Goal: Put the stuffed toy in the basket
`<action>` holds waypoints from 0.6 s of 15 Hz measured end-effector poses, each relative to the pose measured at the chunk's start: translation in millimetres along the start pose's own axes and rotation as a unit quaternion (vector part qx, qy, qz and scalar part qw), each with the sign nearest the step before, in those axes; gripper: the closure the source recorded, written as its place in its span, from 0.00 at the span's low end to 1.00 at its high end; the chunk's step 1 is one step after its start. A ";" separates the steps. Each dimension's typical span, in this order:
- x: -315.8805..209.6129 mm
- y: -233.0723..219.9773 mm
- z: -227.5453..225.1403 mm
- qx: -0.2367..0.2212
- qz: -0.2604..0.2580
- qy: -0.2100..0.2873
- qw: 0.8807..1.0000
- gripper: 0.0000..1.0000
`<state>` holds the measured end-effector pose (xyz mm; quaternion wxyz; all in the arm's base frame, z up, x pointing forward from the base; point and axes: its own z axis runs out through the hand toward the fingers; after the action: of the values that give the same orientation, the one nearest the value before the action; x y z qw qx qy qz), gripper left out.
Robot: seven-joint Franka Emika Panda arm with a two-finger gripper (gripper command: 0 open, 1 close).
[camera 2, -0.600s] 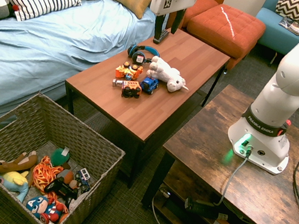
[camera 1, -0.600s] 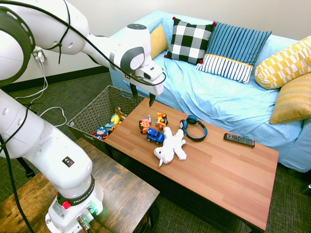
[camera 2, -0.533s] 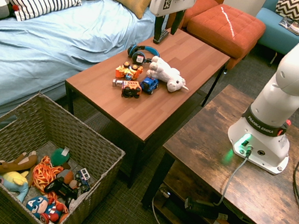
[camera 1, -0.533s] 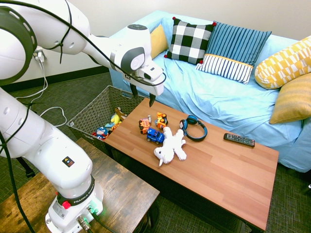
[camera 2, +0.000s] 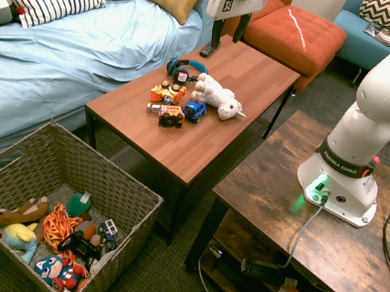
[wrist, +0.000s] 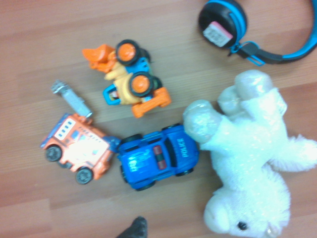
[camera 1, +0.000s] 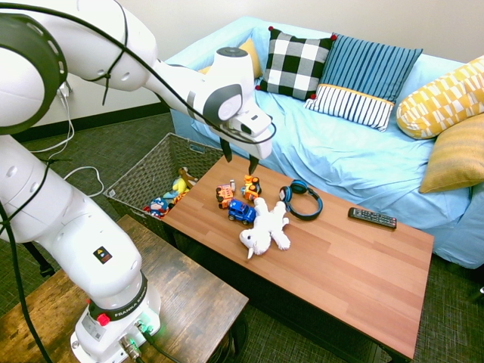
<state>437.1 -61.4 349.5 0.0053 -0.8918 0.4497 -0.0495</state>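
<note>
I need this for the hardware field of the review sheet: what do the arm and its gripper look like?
A glossy white arm of rounded segments with dark grey joint rings and black cables along it. Its base carries a black band with white lettering, a red dot and a green light. The gripper has a white body, a black mark on one face and two slim dark fingers.

On a wooden table top (wrist: pixel 39 29) the white stuffed toy (wrist: pixel 250 163) lies sprawled; one paw touches a blue police car (wrist: pixel 158 157); beside that car sits an orange truck (wrist: pixel 77 149); an orange and yellow digger (wrist: pixel 130 84) stands apart; blue headphones (wrist: pixel 247 29) lie just beyond the plush.
</note>
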 end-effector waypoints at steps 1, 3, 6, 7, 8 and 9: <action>11.2 7.8 11.6 0.001 0.006 0.002 1.000 0.00; 30.4 23.8 39.8 -0.003 0.015 0.000 1.000 0.00; 42.2 36.8 83.6 -0.012 0.022 -0.017 1.000 0.00; 42.8 37.3 97.1 -0.011 0.022 -0.026 0.999 0.00; 43.0 36.9 110.0 -0.014 0.022 -0.032 0.999 0.00; 43.3 35.5 123.7 -0.017 0.023 -0.036 0.999 0.00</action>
<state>445.7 -121.6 228.1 0.0077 -0.8823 0.4706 -0.0095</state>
